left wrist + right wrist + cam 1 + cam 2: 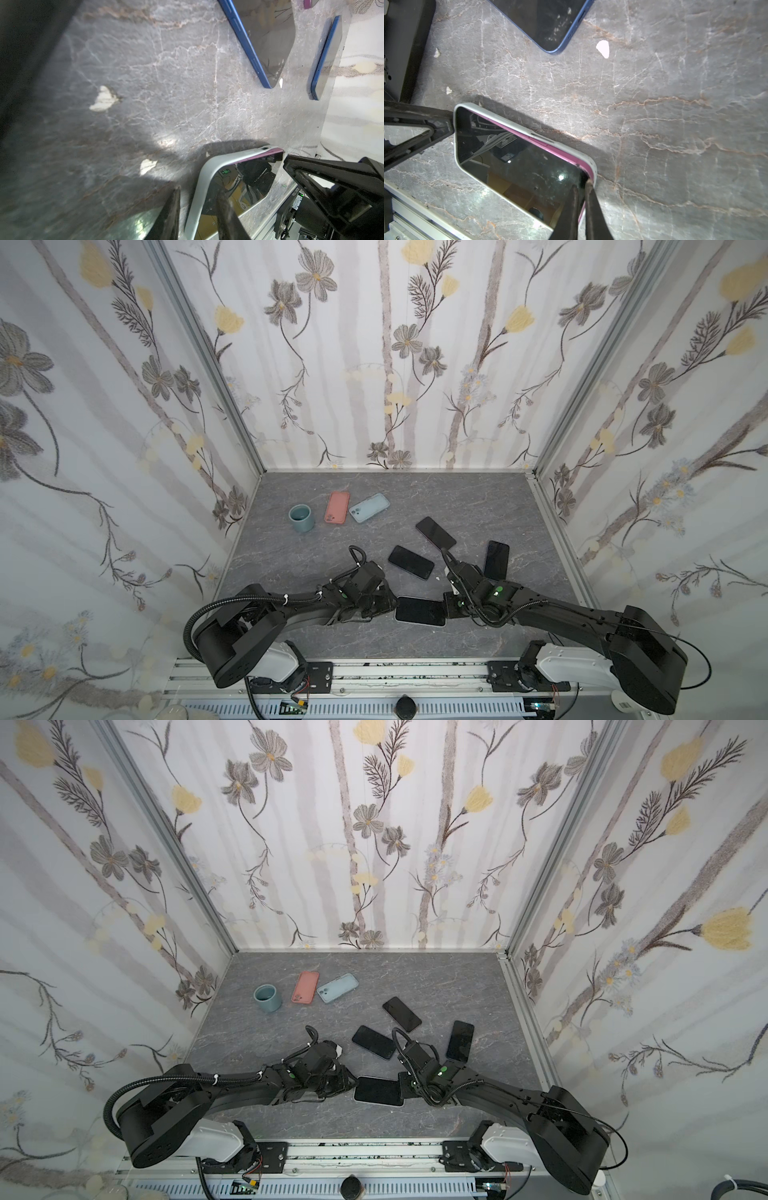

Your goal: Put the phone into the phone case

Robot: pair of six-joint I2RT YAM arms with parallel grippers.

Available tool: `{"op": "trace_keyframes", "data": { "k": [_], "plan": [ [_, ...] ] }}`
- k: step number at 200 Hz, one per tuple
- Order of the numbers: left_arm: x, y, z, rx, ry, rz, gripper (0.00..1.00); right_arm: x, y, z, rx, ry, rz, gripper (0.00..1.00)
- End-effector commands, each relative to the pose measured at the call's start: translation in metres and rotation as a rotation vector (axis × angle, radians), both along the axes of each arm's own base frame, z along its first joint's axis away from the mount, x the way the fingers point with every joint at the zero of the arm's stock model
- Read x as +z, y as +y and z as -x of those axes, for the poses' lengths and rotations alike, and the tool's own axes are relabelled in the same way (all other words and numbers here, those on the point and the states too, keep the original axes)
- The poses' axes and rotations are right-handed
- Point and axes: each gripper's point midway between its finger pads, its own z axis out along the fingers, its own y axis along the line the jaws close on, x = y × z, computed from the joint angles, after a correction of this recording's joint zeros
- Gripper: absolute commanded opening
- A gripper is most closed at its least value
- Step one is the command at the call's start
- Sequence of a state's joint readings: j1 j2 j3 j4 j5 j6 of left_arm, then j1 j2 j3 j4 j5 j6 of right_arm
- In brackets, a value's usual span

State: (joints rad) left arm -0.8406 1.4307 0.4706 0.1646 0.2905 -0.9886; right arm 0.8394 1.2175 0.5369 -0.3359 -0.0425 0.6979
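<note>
Phone (420, 611) flat, long axis L-R; wrist views, not top, show pink edge proud of case (455, 141); R claw (584, 185) closed at corner; L claw (198, 191) astride end, grip unclear.

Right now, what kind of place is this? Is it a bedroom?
Probably a robot practice booth, not a bedroom: wallpaper panels box in a grey table, two robot arms sit on a metal rail, and phones and phone cases lie spread out.
</note>
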Motion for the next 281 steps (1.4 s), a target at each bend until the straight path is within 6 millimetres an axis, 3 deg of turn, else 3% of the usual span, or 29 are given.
{"op": "trace_keyframes", "data": {
  "k": [1, 172, 281],
  "plan": [
    [-0.002, -0.002, 0.001, -0.005, 0.012, 0.001, 0.32, -0.002, -0.001, 0.000, 0.002, 0.002, 0.009, 0.11],
    [-0.016, -0.001, 0.007, -0.016, 0.042, -0.005, 0.29, -0.037, -0.019, 0.021, 0.034, 0.115, 0.137, 0.09],
    [-0.019, 0.001, 0.008, -0.017, 0.046, -0.007, 0.29, -0.043, -0.019, 0.026, 0.074, 0.124, 0.219, 0.09]
  ]
}}
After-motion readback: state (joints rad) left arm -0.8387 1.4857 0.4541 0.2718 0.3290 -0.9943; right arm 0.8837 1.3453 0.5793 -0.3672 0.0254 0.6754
